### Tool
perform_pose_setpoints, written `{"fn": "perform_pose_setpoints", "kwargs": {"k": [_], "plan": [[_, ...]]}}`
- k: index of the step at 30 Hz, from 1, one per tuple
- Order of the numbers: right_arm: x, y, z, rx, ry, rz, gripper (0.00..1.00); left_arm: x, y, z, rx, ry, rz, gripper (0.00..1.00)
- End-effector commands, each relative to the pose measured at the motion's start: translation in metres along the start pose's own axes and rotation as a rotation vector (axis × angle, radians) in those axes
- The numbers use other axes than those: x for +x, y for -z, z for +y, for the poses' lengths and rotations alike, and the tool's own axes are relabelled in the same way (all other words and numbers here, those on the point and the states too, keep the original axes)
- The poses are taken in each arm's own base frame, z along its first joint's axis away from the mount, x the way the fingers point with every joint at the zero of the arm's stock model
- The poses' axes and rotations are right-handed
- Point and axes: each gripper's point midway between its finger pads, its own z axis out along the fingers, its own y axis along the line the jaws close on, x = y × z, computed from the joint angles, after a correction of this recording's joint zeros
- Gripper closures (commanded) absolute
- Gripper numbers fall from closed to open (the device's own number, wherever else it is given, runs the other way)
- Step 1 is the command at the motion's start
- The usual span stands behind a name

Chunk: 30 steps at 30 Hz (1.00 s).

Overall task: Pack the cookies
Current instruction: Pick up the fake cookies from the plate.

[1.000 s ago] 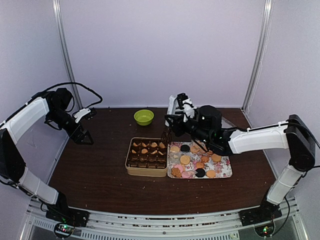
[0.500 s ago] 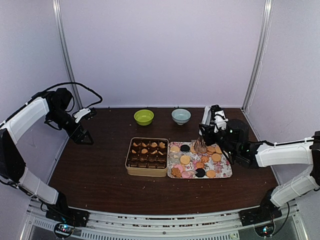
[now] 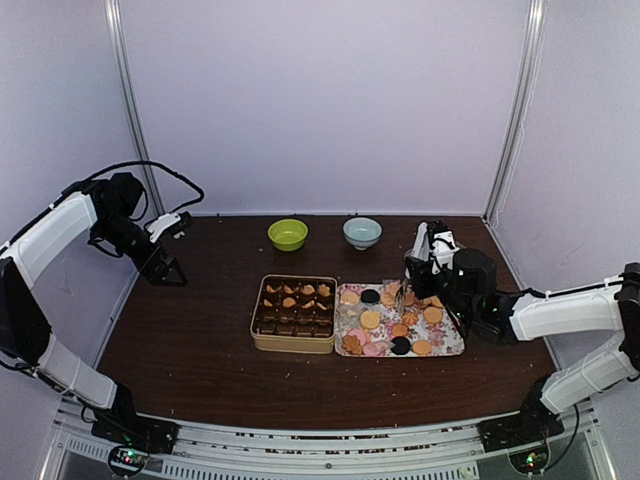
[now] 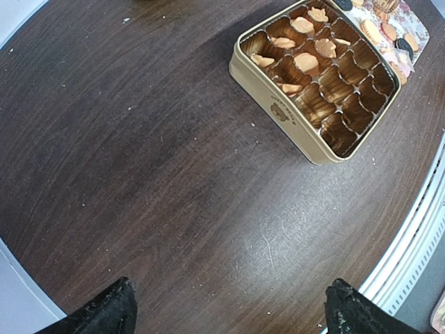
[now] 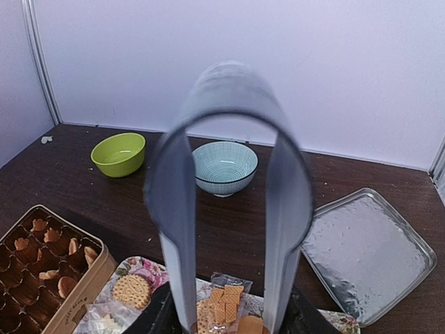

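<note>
1. Dark wooden table (image 3: 200, 350): a broad bare strip runs between the near edge and the tan rectangular metal tin (image 3: 290, 345); the tin's side mark is unreadable.
2. Left gripper (image 4: 226, 314): jaws wide apart and empty, over the bare left side, well apart from the cookies.
3. Small round cookies (image 3: 370, 320): on the floral tray (image 3: 452, 345) just right of the tin; several of other shapes lie in the tin's far cups.
4. Right gripper (image 3: 416, 278): clasps grey looped tongs (image 5: 177, 229), tips over the tray's far cookies.

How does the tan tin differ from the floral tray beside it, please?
The tan tin has raised walls and a grid of dark plastic cups; the floral tray is flat and undivided. The tin holds only a few cookies, in its far rows; the tray's lie loose in tan, pink and dark. Both are rectangular and sit side by side on the table.
</note>
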Motion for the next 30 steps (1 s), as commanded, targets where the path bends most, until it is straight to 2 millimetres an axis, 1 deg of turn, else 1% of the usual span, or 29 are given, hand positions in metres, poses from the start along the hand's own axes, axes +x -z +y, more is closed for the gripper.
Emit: {"fn": "perform_pose_setpoints", "kwargs": {"k": [1, 15, 19, 21, 24, 27, 30], "plan": [[0.001, -0.001, -0.008, 0.041, -0.02, -0.025, 0.54, -0.008, 0.006, 0.003, -0.003, -0.007, -0.028, 0.03], [0.025, 0.003, -0.011, 0.039, -0.031, 0.032, 0.55, -0.009, 0.006, 0.002, -0.002, -0.011, -0.031, 0.03], [0.028, 0.003, -0.009, 0.031, -0.022, 0.048, 0.62, -0.009, 0.006, 0.002, 0.002, -0.012, -0.03, 0.03], [0.026, 0.003, -0.007, 0.029, -0.016, 0.05, 0.66, -0.008, 0.006, 0.002, -0.001, -0.013, -0.028, 0.03], [0.017, 0.004, -0.002, 0.026, 0.0, 0.037, 0.72, -0.007, 0.006, 0.003, -0.005, -0.016, -0.023, 0.03], [0.001, 0.006, 0.003, 0.021, 0.001, 0.01, 0.77, -0.006, 0.003, 0.005, -0.007, -0.014, -0.017, 0.03], [-0.017, 0.009, 0.008, 0.008, -0.005, -0.021, 0.79, -0.005, -0.001, 0.006, -0.006, -0.012, -0.013, 0.04]]}}
